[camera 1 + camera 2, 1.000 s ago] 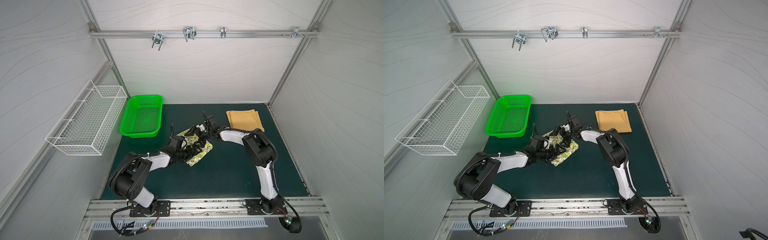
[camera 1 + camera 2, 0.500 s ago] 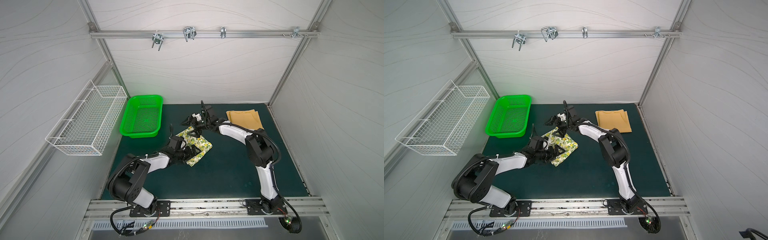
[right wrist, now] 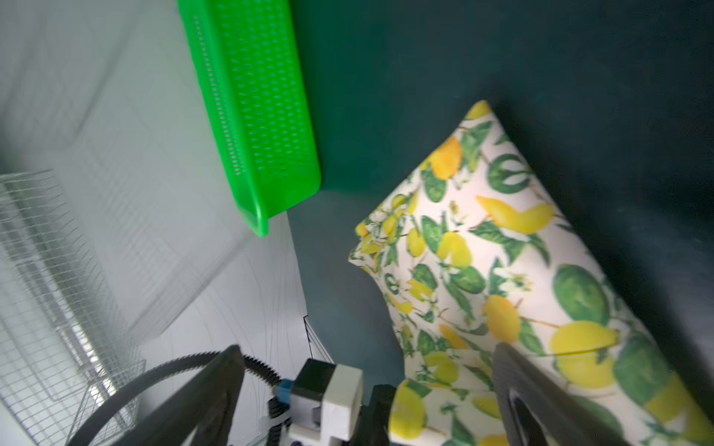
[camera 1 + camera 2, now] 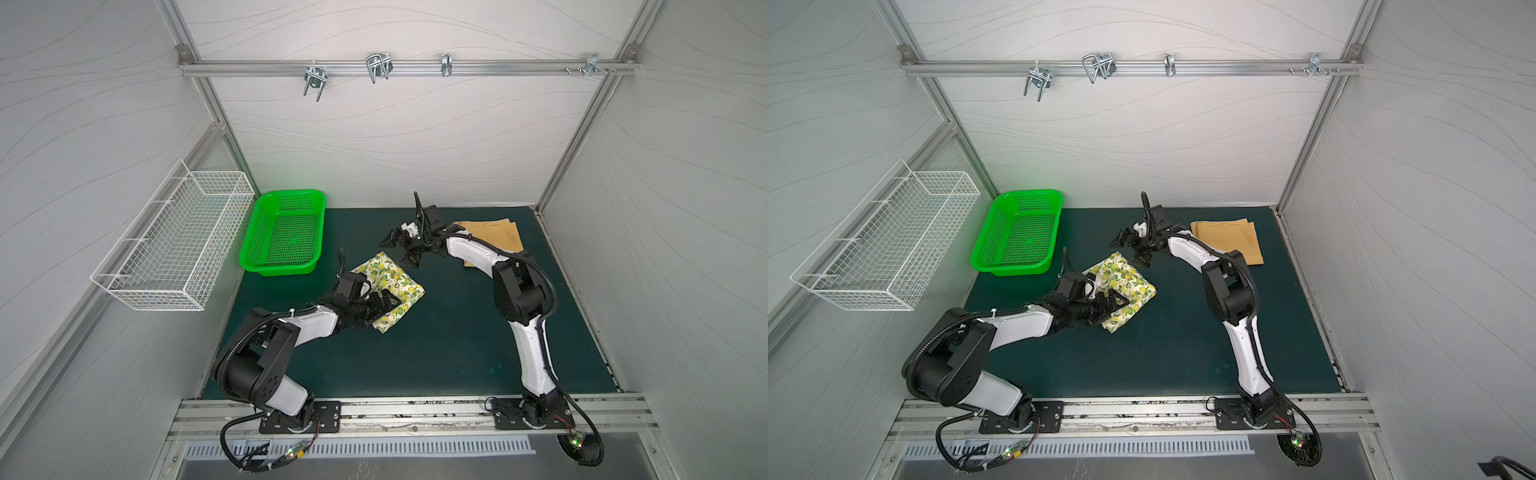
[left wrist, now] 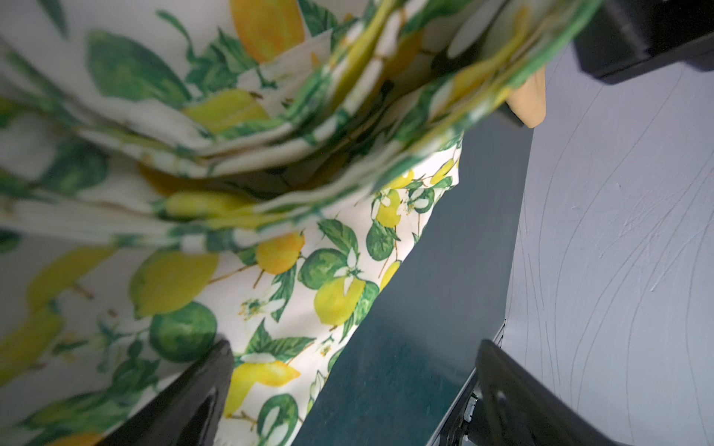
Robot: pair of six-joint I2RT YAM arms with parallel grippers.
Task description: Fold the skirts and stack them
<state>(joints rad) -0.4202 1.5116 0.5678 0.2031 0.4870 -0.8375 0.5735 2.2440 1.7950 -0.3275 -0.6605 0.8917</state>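
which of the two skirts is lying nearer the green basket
The lemon-print skirt: it lies close to the green basket. The plain mustard-yellow skirt lies much farther from it, off to the right.

Bare mat [image 4: 436, 353] lies open along the near edge; green basket [image 4: 282, 269] fills the far-left corner, lemon-print skirt [image 4: 399, 282] the middle.

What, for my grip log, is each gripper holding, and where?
Nothing is held: left gripper open at the edge of the lemon skirt, right gripper open and empty.
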